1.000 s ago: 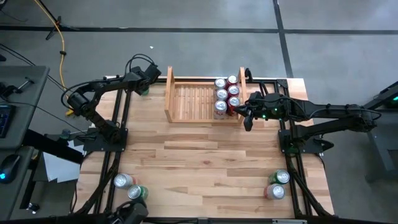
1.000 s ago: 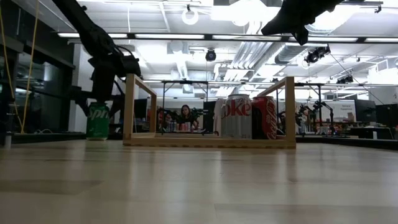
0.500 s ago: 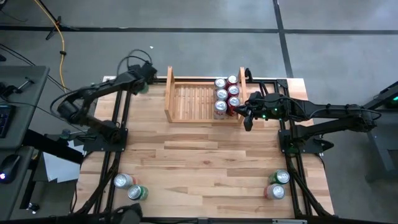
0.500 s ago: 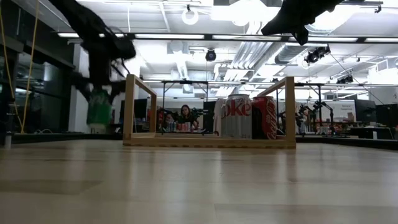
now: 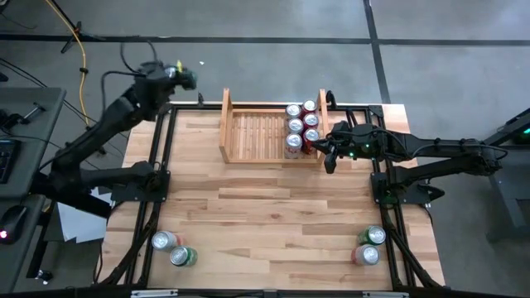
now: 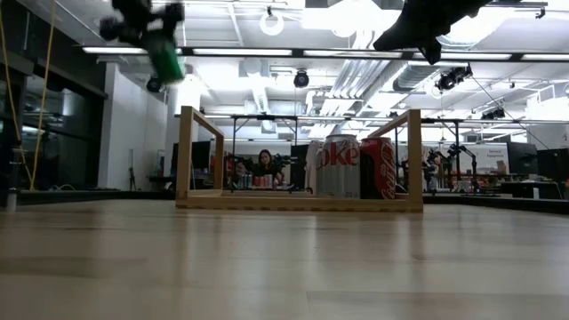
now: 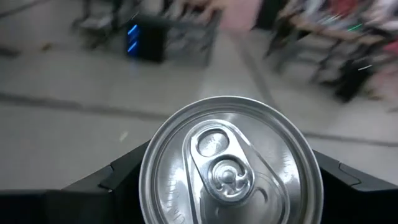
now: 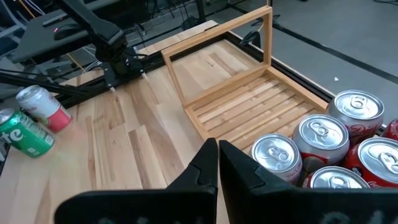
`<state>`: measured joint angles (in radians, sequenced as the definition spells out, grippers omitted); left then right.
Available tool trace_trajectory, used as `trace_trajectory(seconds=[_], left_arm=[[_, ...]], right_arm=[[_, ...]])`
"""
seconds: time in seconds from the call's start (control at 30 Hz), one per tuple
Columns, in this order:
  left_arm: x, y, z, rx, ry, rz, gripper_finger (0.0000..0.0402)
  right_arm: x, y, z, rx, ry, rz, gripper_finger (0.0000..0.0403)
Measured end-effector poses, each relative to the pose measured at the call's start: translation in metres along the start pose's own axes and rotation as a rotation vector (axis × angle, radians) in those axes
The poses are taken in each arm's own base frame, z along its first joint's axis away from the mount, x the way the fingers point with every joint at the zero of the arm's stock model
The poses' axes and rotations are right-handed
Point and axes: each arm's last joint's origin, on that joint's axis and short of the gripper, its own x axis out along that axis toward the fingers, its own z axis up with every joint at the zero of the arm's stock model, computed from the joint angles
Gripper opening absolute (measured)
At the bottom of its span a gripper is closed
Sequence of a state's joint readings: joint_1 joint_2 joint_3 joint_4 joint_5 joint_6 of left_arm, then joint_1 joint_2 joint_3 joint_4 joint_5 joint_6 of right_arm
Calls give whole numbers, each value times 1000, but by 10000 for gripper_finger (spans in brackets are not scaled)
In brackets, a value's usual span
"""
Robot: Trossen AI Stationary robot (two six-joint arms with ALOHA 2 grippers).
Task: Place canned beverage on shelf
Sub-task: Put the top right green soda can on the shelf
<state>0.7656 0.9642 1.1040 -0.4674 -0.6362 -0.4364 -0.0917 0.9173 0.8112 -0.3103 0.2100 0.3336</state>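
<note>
At the far left we see the left gripper (image 5: 184, 78) lifted high above the tabletop (image 5: 273, 223), beyond its back edge, its dark fingers (image 7: 115, 177) clamped on either side of a green can (image 6: 165, 55). In the low view that can hangs tilted, well above the shelf. From the wrist camera its round, brushed-silver lid with the pull tab sits squarely between the two fingers.

Near the tabletop's front left corner we find two more cans (image 5: 172, 248) lying close together, one silver-topped, one green.

Toward the middle stands the shelf (image 5: 248, 136), pale wood with a slatted floor and two upright side boards. Its left part is bare slats; at its right end six cans (image 5: 300, 126) stand upright in tight rows, red and silver cylinders with shiny tops.

Just beyond the shelf's right board hovers the right gripper (image 5: 330, 161), its fingers pressed together on nothing, the packed cans just ahead of the fingertips in its wrist view.

At the front right corner, two further cans (image 5: 368, 245) rest side by side.
</note>
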Motion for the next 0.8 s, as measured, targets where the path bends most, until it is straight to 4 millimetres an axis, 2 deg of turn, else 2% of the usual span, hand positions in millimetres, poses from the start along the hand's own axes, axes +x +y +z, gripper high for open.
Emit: trace_trajectory(seconds=[0.17, 0.23, 0.33, 0.43, 0.57, 0.8], left_arm=[[-23, -25, 43, 57, -96, -222, 285], [-26, -38, 51, 117, -88, -312, 285], [-26, -61, 52, 252, -54, -484, 285], [-25, -85, 44, 363, -4, -708, 285], [-23, -116, 17, 474, 107, -970, 285], [-20, -161, -37, 633, 259, -1075, 285]], right_arm=[[0, 0, 0, 6, 0, 0, 0], [0, 0, 0, 6, 0, 0, 0], [0, 0, 0, 9, 0, 0, 0], [0, 0, 0, 45, 0, 0, 0], [0, 0, 0, 62, 0, 0, 0], [0, 0, 0, 110, 0, 0, 0]])
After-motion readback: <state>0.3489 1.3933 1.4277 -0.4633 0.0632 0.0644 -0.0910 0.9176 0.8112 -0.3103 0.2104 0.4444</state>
